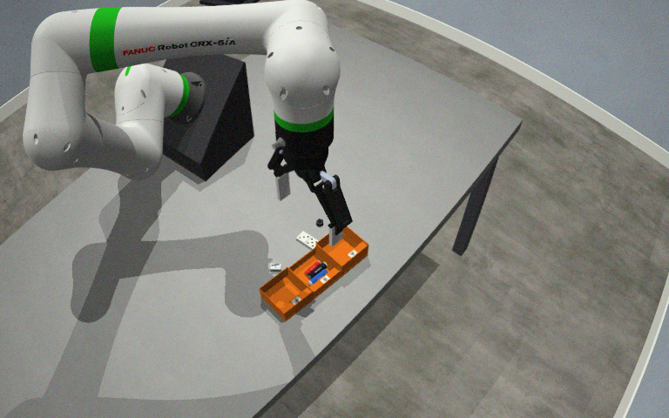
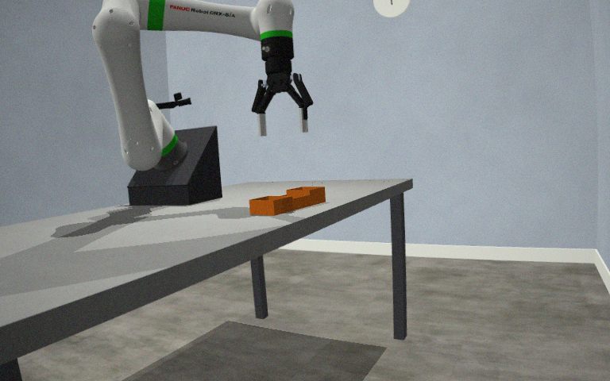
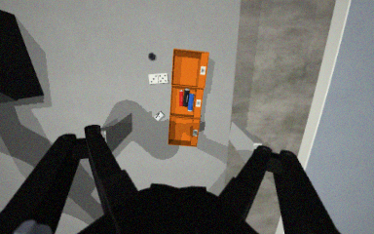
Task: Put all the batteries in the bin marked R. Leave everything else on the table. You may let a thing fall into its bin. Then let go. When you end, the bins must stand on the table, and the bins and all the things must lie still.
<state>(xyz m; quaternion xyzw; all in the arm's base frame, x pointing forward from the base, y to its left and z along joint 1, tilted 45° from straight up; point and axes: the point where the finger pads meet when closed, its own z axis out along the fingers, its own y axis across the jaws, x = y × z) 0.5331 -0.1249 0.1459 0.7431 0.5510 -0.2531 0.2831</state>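
While hanging high above the bench [image 2: 341, 193], gripper [image 2: 282, 128] spread wide, jaws well apart, pinching nothing. Pointing straight down in the exterior view, well clear of everything below.

On the bench near its front edge, three orange bins [image 1: 276, 299] joined end to end in a row, each with a small white label on its outer wall; letters too small to read. Inside the middle bin [image 3: 197, 111], the batteries [image 1: 315, 271]: one red, one black and one blue, lying side by side, seen best from the wrist view as red [image 3: 181, 97], black [image 3: 186, 97] and blue [image 3: 191, 101]. End bins showing only their orange floors: one [image 3: 187, 65] nearer the domino, the other [image 3: 181, 132] nearer the small die.

Lying on the bench beside the bins, apart from them: a white domino [image 1: 306, 239] with black pips, a small dark round piece [image 1: 319, 222] a little beyond it, and a small white die [image 1: 274, 266] near the seam between the middle bin and one end bin.

Standing farther back on a dark wedge base [image 2: 204, 179], the white arm with green bands [image 1: 104, 39], casting broad shadows across the bench.
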